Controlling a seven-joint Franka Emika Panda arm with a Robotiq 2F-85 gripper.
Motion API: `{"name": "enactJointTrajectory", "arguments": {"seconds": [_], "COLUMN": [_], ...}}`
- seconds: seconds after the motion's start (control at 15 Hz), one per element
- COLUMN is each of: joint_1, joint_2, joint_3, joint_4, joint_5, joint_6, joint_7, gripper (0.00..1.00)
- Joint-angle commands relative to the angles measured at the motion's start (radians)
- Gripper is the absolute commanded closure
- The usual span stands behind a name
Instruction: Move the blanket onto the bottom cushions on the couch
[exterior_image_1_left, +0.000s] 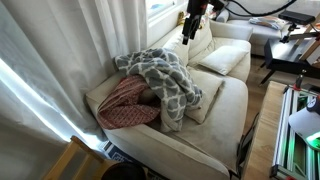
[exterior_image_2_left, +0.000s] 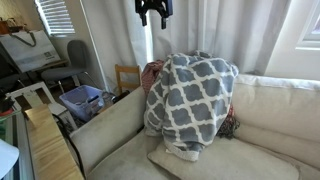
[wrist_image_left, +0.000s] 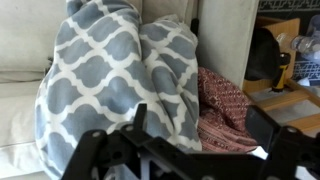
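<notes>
1. The claw (exterior_image_2_left: 153, 13) is hanging high above the couch (exterior_image_2_left: 285, 115), in front of the white curtains (exterior_image_2_left: 215, 30); its jaws are standing wide apart with nothing between them; the wrist view is showing the claw (wrist_image_left: 200, 145) as dark linkages spread along the bottom edge.
2. The grey-and-white blanket (exterior_image_2_left: 190, 100) is draping over the backrest near the couch's arm end; its long axis is running top to bottom, from the crest of the backrest down towards the seat; in an exterior view the blanket (exterior_image_1_left: 170, 80) is bunching at the top, and its lower end is trailing onto a loose cushion (exterior_image_1_left: 207, 102).
3. A red patterned fabric (exterior_image_1_left: 128, 105) is lying just beside the blanket on the arm end; the wrist view is catching it (wrist_image_left: 225, 100) touching the blanket's edge.
4. The seat cushions (exterior_image_1_left: 225, 120) are looking cream and soft.
5. Beyond the couch's arm, a wooden chair (exterior_image_2_left: 128, 75) and a blue bin (exterior_image_2_left: 82, 100) are standing near each other on the floor.
</notes>
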Motion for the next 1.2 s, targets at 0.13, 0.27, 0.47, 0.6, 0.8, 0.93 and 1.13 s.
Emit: {"name": "enactJointTrajectory", "arguments": {"seconds": [0.13, 0.27, 0.47, 0.6, 0.8, 0.93, 1.13], "joint_1": [-0.042, -0.064, -0.123, -0.111, -0.129, -0.13, -0.103], "joint_2": [0.348, 0.433, 0.537, 0.497, 0.532, 0.532, 0.565], "joint_3": [0.069, 0.098, 0.16, 0.155, 0.169, 0.171, 0.147], "joint_4": [0.267, 0.339, 0.429, 0.384, 0.423, 0.426, 0.447], "joint_5": [0.019, 0.015, 0.006, -0.026, -0.026, -0.025, -0.084], "joint_6": [0.138, 0.199, 0.266, 0.257, 0.258, 0.258, 0.226], "joint_7": [-0.042, -0.052, -0.173, -0.104, -0.131, -0.132, -0.09], "gripper": [0.0, 0.0, 0.0, 0.0, 0.0, 0.0, 0.0]}}
